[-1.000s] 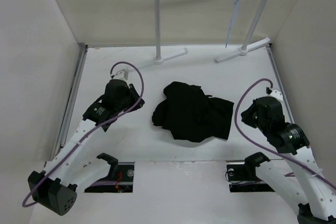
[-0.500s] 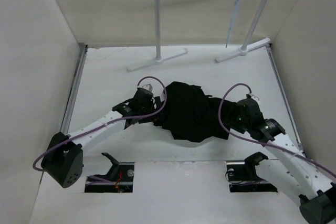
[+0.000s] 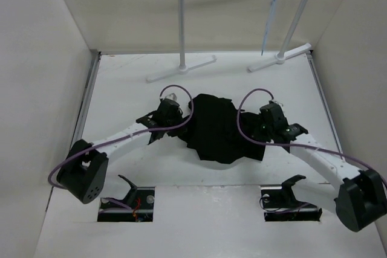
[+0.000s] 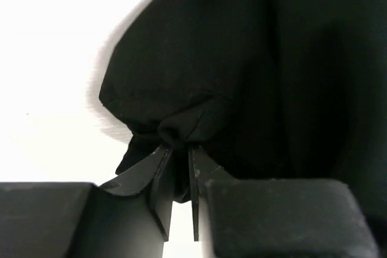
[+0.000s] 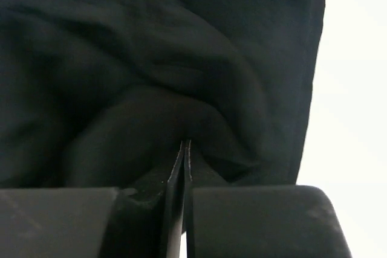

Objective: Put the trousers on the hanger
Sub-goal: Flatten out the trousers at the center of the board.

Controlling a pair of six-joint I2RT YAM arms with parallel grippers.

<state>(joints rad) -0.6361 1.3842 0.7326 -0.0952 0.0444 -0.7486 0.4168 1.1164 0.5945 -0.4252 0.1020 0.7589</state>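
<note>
Pinching a bunched fold of the trousers (image 4: 242, 58) at its tips, the left tool (image 4: 179, 149) is clenching on the cloth, jaws nearly together with black fabric gathered between them. From above, this tool (image 3: 177, 117) is sitting at the garment's edge, the heap spreading away from it toward the other arm

The right tool (image 5: 184, 146) is likewise gripping the trousers, its jaws closing to a thin slit with a ridge of fabric rising straight off the tips; from above it (image 3: 259, 126) is biting the opposite edge

The trousers (image 3: 221, 131) are lying crumpled on the white worktop (image 3: 121, 83), directly between the two tools and touching both

The hanger (image 3: 270, 13) is hanging from the rail of the white rack (image 3: 181, 22), well beyond both tools, on the right tool's side rather than the left's

Purple cables (image 3: 250, 92) are looping up behind each tool
</note>
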